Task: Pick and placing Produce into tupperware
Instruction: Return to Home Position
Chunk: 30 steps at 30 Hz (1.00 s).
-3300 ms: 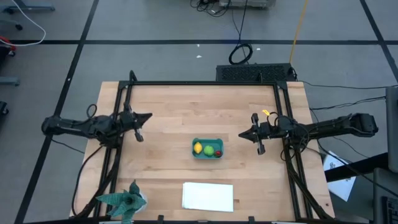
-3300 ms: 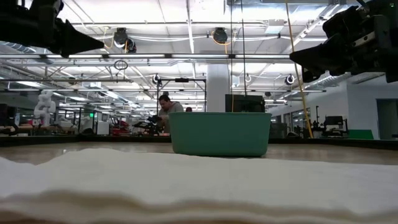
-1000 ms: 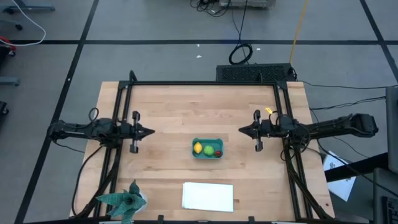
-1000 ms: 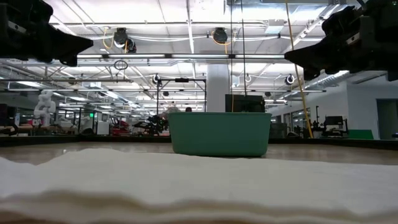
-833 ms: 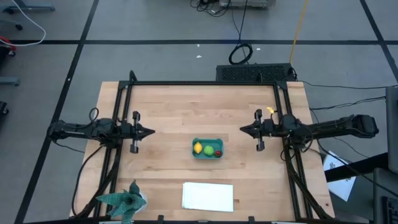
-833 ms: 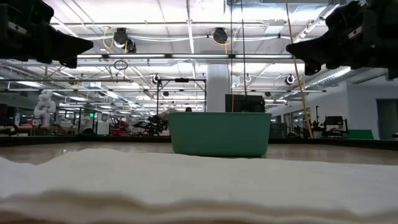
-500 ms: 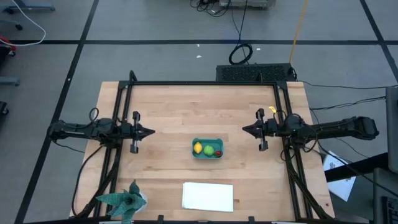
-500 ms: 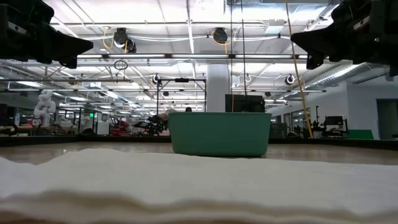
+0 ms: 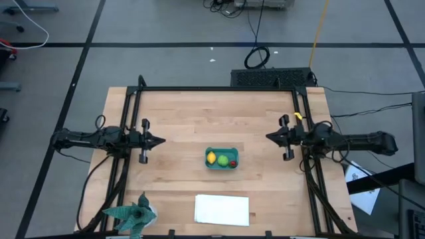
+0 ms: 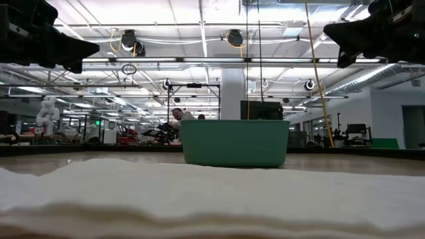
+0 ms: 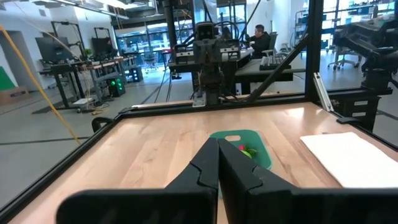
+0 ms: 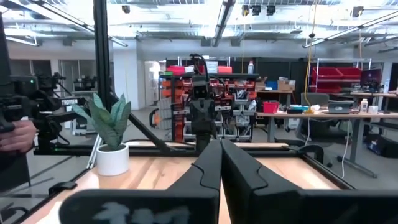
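Near the bench's (image 9: 199, 113) right edge the right hand (image 9: 269, 137) has pulled back, pinched together like the left hand (image 9: 161, 141); produce (image 9: 211, 158) sits in the tupperware (image 9: 222, 149), so work looks done.

Bright overhead lighting; low-view foreground blurred.

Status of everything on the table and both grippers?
tub: upright, open, holds three fruits
lemon: in tub
green fruit: in tub
red fruit: in tub
left gripper: shut, empty, left of tub
right gripper: shut, empty, right of tub
white sheet: lying flat
potted plant: upright
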Each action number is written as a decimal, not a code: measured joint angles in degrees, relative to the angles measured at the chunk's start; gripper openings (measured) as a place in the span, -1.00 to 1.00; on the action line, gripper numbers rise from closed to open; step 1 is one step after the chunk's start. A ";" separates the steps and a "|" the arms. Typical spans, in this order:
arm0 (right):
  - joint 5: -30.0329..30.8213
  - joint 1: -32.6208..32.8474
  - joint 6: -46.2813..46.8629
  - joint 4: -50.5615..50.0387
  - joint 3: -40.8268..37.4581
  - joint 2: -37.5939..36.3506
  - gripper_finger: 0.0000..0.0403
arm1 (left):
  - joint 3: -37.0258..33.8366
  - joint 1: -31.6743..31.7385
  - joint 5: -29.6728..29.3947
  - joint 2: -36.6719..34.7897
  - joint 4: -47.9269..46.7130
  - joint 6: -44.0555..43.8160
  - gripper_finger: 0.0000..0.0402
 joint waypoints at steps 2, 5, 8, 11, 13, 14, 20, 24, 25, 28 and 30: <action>0.01 0.00 0.00 -2.37 0.00 -1.87 -1.00 | 0.00 0.00 -0.53 0.00 -0.03 -0.25 -0.99; -0.01 0.00 0.23 -5.48 0.00 -3.41 -1.00 | 0.00 0.00 -2.45 0.00 -0.82 -1.23 -0.99; 0.01 0.00 1.44 -8.25 0.00 -4.20 -1.00 | -0.02 0.10 -4.05 0.01 -2.67 -2.09 -0.99; 0.00 0.00 1.73 -11.56 0.00 -5.02 -1.00 | -0.02 0.22 -4.32 -0.01 -2.99 -2.58 -0.99; 0.00 0.00 1.74 -13.44 0.00 -5.58 -1.00 | -0.02 0.22 -4.32 -0.02 -3.04 -2.51 -0.99; -0.01 0.00 1.83 -14.37 0.00 -5.90 -1.00 | -0.02 0.22 -4.32 0.00 -3.06 -2.46 -0.99; -0.01 0.00 2.88 -20.22 0.00 -8.39 -1.00 | 0.02 0.22 -1.90 0.00 -3.47 -0.81 -0.98; -0.05 0.00 3.48 -22.93 0.00 -10.14 -1.00 | 0.02 0.22 -1.43 0.00 -3.54 -0.64 -0.99; -0.26 0.00 3.47 -23.48 0.00 -10.47 -1.00 | 0.02 0.22 -1.43 0.00 -3.56 -0.71 -0.99; -0.43 0.00 3.48 -25.74 0.00 -11.13 -1.00 | 0.02 0.21 -1.43 0.00 -3.58 -1.50 -0.98; -0.46 0.00 3.85 -26.66 0.00 -11.26 -1.00 | 0.02 0.22 -1.43 0.00 -3.59 -1.75 -0.99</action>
